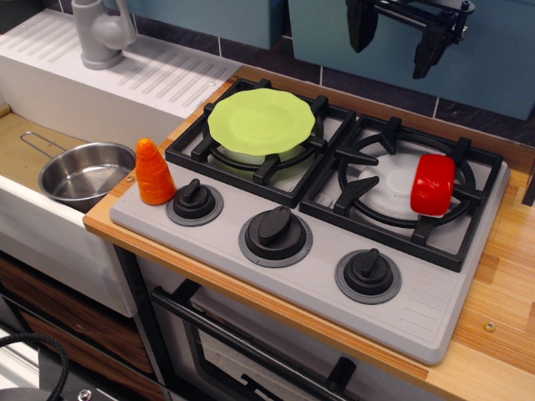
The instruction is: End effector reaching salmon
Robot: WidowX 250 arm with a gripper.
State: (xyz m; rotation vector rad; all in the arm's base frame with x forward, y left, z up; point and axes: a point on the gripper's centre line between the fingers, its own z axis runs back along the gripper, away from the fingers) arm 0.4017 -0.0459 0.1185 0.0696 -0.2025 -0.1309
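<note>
The salmon (pixel 433 183) is a small glossy red block lying on the right burner grate of the toy stove (pixel 418 313). My black gripper (pixel 396 43) hangs at the top of the frame, high above and behind the right burner, a little left of the salmon. Its two tapering fingers point down and stand apart, with nothing between them.
A lime green plate (pixel 261 122) sits on the left burner. An orange ridged cone (pixel 154 172) stands at the stove's front left corner. A steel pot (pixel 84 174) sits in the sink to the left, with a grey faucet (pixel 102 33) behind. Three black knobs (pixel 275 230) line the stove's front.
</note>
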